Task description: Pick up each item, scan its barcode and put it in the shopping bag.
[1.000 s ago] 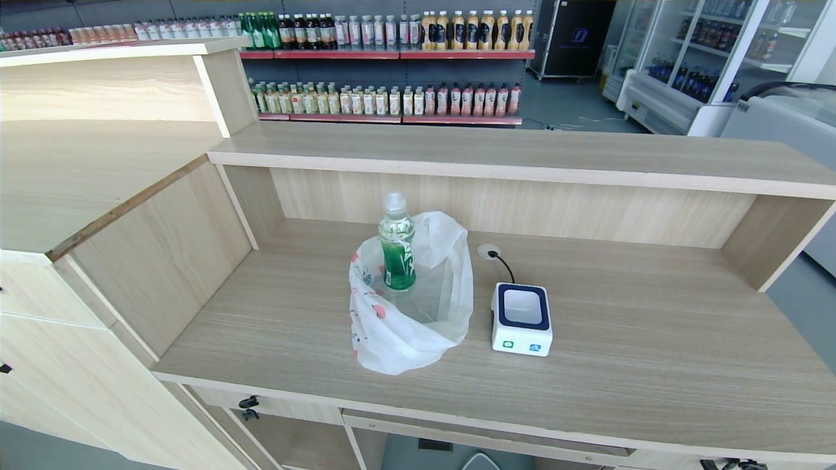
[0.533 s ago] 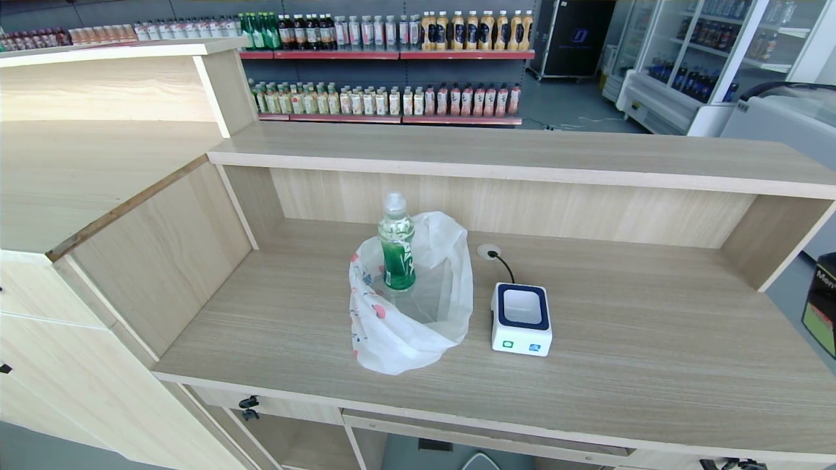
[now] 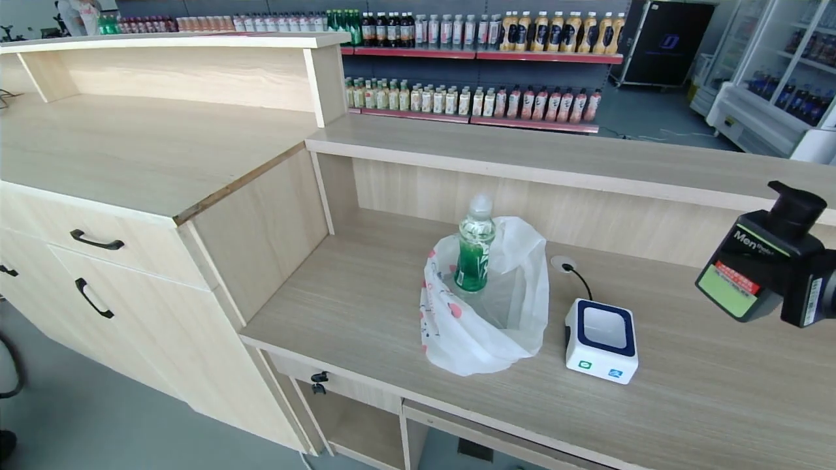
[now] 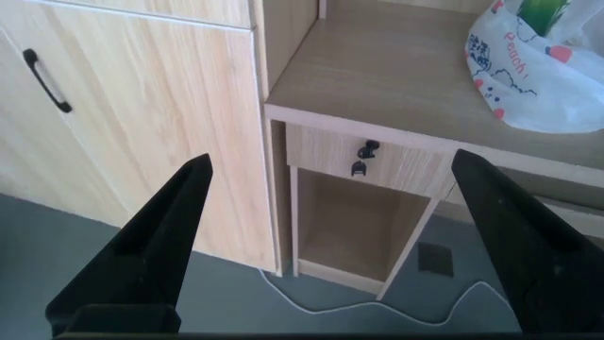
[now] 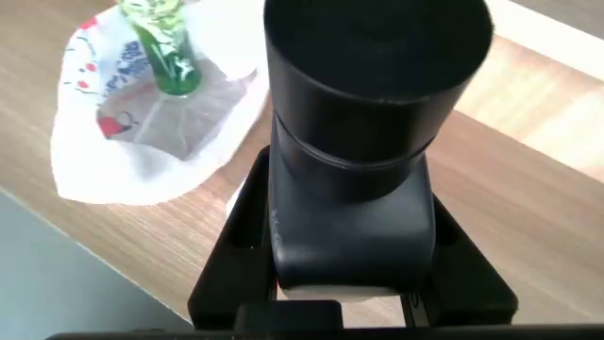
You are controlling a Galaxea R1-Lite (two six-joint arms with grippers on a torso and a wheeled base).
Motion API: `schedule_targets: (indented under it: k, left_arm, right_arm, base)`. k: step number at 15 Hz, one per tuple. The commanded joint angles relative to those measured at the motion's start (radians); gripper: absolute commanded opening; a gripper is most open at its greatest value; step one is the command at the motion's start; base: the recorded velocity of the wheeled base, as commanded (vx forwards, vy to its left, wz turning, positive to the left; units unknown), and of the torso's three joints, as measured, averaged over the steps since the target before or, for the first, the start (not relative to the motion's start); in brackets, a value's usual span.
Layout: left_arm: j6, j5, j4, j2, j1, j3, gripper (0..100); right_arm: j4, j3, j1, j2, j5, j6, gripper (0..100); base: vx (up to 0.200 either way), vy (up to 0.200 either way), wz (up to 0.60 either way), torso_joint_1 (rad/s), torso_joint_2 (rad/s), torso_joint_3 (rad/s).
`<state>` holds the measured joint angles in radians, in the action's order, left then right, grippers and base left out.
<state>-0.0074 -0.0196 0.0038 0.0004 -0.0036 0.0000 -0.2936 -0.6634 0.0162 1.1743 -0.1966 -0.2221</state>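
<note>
Right now your right gripper [image 5: 349, 236] is clamped on the black bottle [image 3: 751, 274], one finger on either side of its body. The bottle is tilted, cap uppermost, and held in the air above the counter [image 3: 686, 391], to the right of the scanner [image 3: 601, 339] and apart from it. Your left gripper [image 4: 326, 250] hangs with its fingers spread wide and nothing between them, low in front of the counter's left end, facing the open cubby [image 4: 354, 227] beneath the keyed drawer [image 4: 396, 165]. Just left of the scanner, the shopping bag [image 3: 483, 326] stands open with a green bottle [image 3: 473, 251] upright inside.
</note>
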Motion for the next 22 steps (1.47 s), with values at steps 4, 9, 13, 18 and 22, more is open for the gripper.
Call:
schedule_targets:
  k: [4, 9, 13, 18, 22]
  left_arm:
    - [0.0, 0.0, 0.001, 0.001, 0.001, 0.0, 100]
    - [0.0, 0.0, 0.001, 0.001, 0.001, 0.0, 100]
    - [0.0, 0.0, 0.001, 0.001, 0.001, 0.0, 100]
    - [0.0, 0.0, 0.001, 0.001, 0.001, 0.0, 100]
    - [0.0, 0.0, 0.001, 0.001, 0.001, 0.0, 100]
  right_arm:
    - [0.094, -0.002, -0.199, 0.133, -0.366, 0.017, 0]
    - [0.097, -0.062, -0.323, 0.303, -0.481, 0.213, 0]
    - [0.001, -0.101, -0.331, 0.41, -0.534, 0.264, 0]
    - [-0.01, -0.128, -0.346, 0.501, -0.554, 0.241, 0]
    - [-0.006, -0.127, -0.346, 0.539, -0.644, 0.15, 0]
  base:
    - [0.0, 0.0, 0.0, 0.0, 0.0, 0.0]
    - [0.0, 0.0, 0.0, 0.0, 0.0, 0.0]
    - [0.0, 0.0, 0.0, 0.0, 0.0, 0.0]
    - [0.0, 0.0, 0.0, 0.0, 0.0, 0.0]
    - [0.0, 0.0, 0.0, 0.0, 0.0, 0.0]
